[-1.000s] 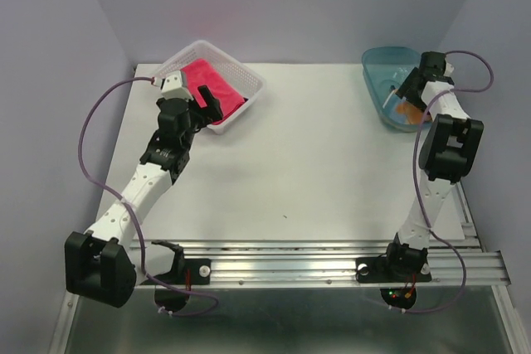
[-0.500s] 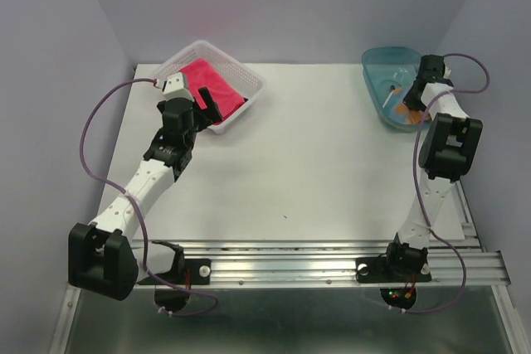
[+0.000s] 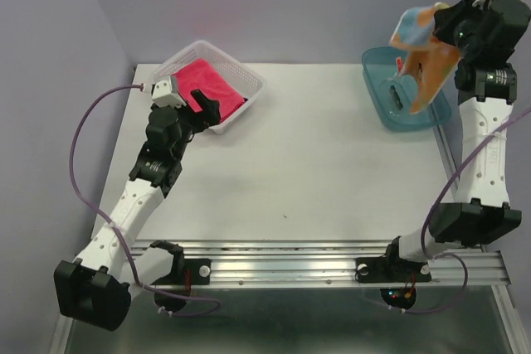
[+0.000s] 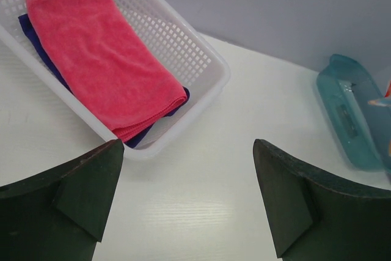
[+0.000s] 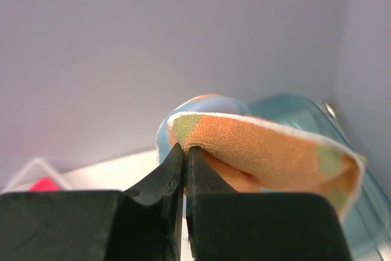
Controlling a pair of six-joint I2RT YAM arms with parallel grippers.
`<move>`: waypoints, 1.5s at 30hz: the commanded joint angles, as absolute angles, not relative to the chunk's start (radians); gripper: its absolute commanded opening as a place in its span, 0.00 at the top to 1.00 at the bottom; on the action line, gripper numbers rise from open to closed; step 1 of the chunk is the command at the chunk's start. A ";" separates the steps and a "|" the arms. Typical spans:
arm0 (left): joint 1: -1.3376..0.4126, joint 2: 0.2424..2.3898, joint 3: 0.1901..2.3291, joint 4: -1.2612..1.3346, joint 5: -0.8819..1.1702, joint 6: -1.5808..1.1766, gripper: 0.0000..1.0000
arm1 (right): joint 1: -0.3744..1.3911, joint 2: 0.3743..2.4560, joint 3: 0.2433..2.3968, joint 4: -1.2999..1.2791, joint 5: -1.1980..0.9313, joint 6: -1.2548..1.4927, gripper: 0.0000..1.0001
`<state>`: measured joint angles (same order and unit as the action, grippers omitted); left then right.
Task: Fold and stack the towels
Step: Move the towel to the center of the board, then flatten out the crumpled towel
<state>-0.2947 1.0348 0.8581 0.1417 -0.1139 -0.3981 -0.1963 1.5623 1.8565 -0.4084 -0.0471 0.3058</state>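
Basket (image 4: 183, 47): left wrist view alone reveals purple towel (image 4: 38, 41) beneath pink towel (image 4: 104, 68).
Right gripper (image 5: 185, 151): pinched tight on orange towel (image 5: 269, 151) edge.
Left gripper (image 4: 187, 148): wide apart, empty.

White arm links (image 3: 124, 205), black joints (image 3: 162, 130), thin purple cables (image 3: 71, 163).

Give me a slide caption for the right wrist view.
Right gripper shut on the orange towel edge, blue bin behind it.

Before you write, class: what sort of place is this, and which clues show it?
Probably a robotics lab cell: left arm and right arm bolted to an aluminium rail, a white table boxed by plain walls.
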 commanded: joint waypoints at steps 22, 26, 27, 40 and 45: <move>-0.298 0.900 0.713 0.051 -0.071 -0.627 0.01 | -0.044 0.928 0.857 -0.328 0.029 0.580 0.35; -0.348 1.012 0.710 0.040 -0.017 -0.627 0.01 | -0.043 0.937 0.795 -0.461 0.068 0.537 0.00; -0.371 1.029 0.709 0.040 -0.024 -0.629 0.01 | -0.043 0.936 0.789 -0.489 0.045 0.532 0.00; -0.575 1.422 0.886 0.032 -0.149 -0.626 0.01 | -0.038 0.888 0.641 -0.539 -0.193 0.452 0.00; -0.586 1.606 1.026 0.012 -0.170 -0.589 0.01 | 0.058 0.939 0.617 -0.523 -0.137 0.471 0.00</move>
<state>-0.5743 1.5276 0.9184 0.0040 -0.1276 -0.6220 -0.0204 0.9150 0.6323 -0.5400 -0.1436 0.4755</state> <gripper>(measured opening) 0.986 0.998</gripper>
